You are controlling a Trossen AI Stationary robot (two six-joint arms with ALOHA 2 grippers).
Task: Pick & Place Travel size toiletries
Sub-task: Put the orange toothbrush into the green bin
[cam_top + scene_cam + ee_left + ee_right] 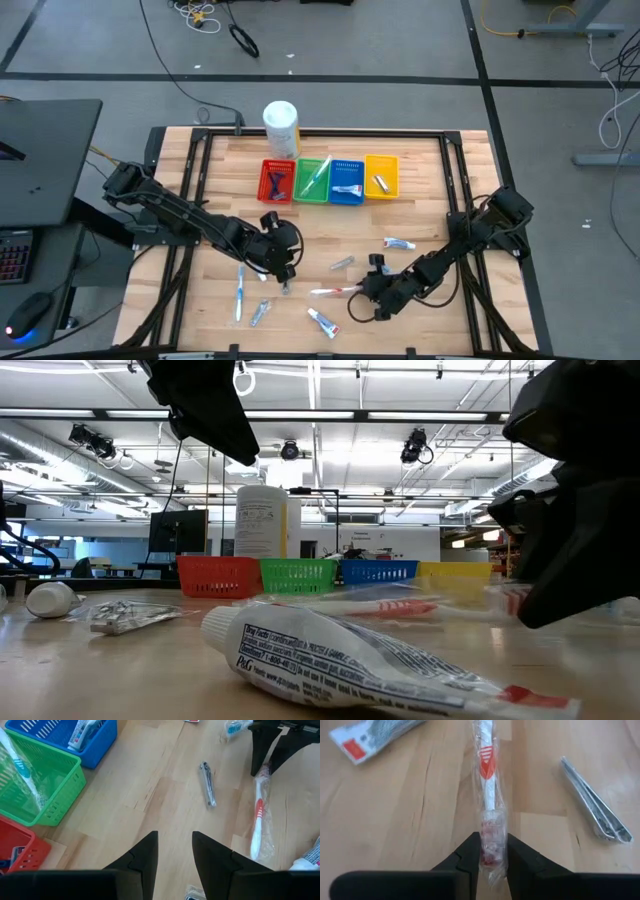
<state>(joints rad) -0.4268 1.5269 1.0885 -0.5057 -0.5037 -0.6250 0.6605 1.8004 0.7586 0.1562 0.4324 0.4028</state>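
A plastic-wrapped white toothbrush [489, 785] with red marks lies on the wooden table [430, 200], right of the middle. My right gripper [492, 855] is shut on its bristle end, low over the table [358, 293]. My left gripper [175, 850] hovers open above bare wood left of the middle [285, 262], with nothing between its fingers. Loose toiletries lie around: a slim silvery packet [342, 264], a white tube [400, 242] farther right, another tube [322, 320] near the front edge, and a second toothbrush [240, 292] with a silvery packet [260, 314] at the left. My right gripper pinches the wrapped toothbrush's bristle end [490, 837] between its two fingers [470, 855], through the clear wrapper. The fingers slant down from the table's right side and run along the brush. The toothbrush lies flat on the table.
Four small bins stand in a row at the back: red [277, 180], green [312, 180], blue [346, 180], yellow [381, 176], each with items inside. A tall white canister [281, 128] stands behind them. The wrapped toothbrush and a slim silvery packet lie between the two grippers.
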